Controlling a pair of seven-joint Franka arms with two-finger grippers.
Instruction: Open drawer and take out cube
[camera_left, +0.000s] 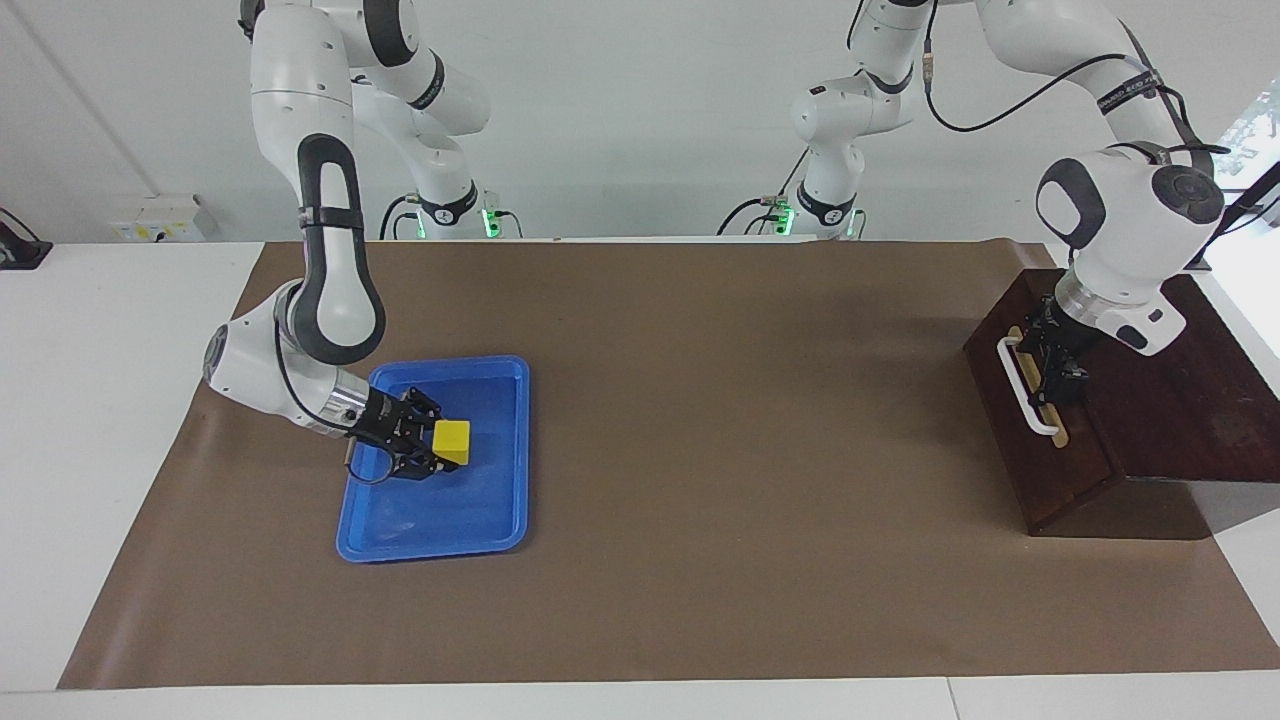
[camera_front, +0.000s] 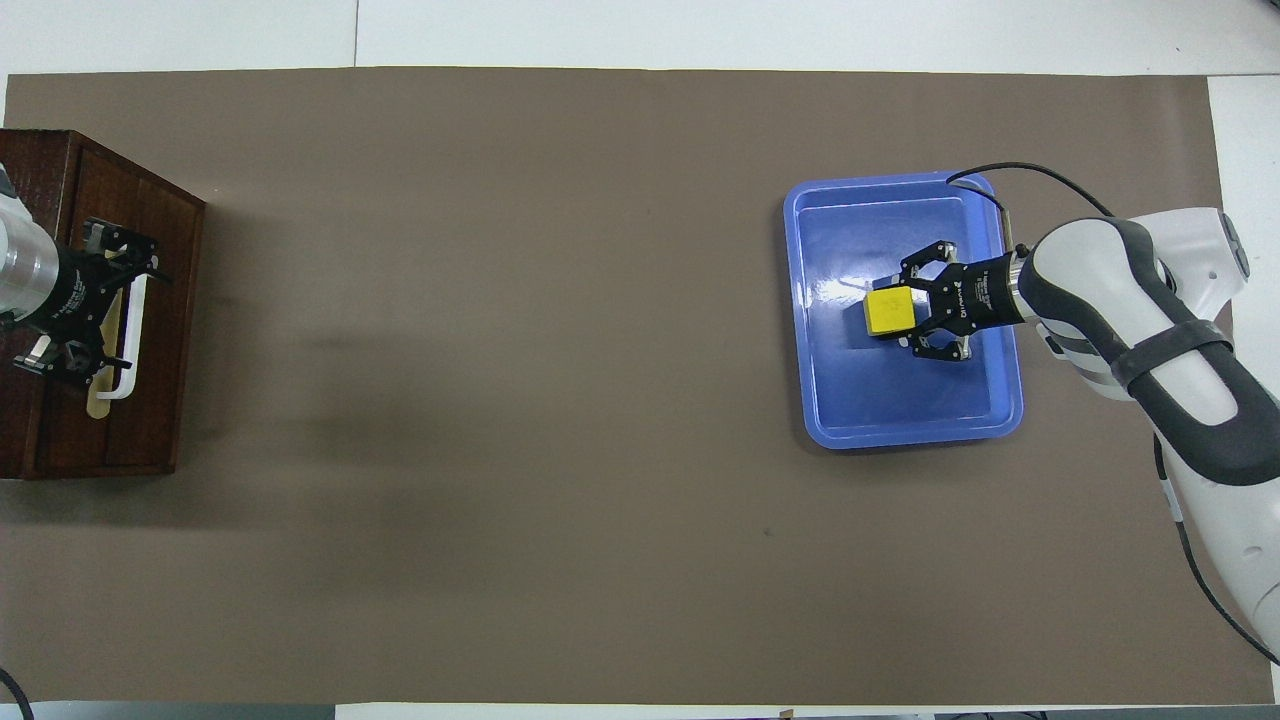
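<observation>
Facing view: right gripper (camera_left: 432, 450) reaches low into the blue tray (camera_left: 500, 525), pinching the cube (camera_left: 452, 441). Left gripper (camera_left: 1058, 352), fingers spread, at the closed drawer (camera_left: 1040, 450), apparently touching its handle (camera_left: 1022, 385).

Overhead view: brown mat (camera_front: 500, 350) covers the table.

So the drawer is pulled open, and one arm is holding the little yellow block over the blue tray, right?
Not quite: the drawer is pushed shut, its front flush with the cabinet, as the facing view shows. The rest holds: the right gripper holds the cube low over the blue tray.
</observation>
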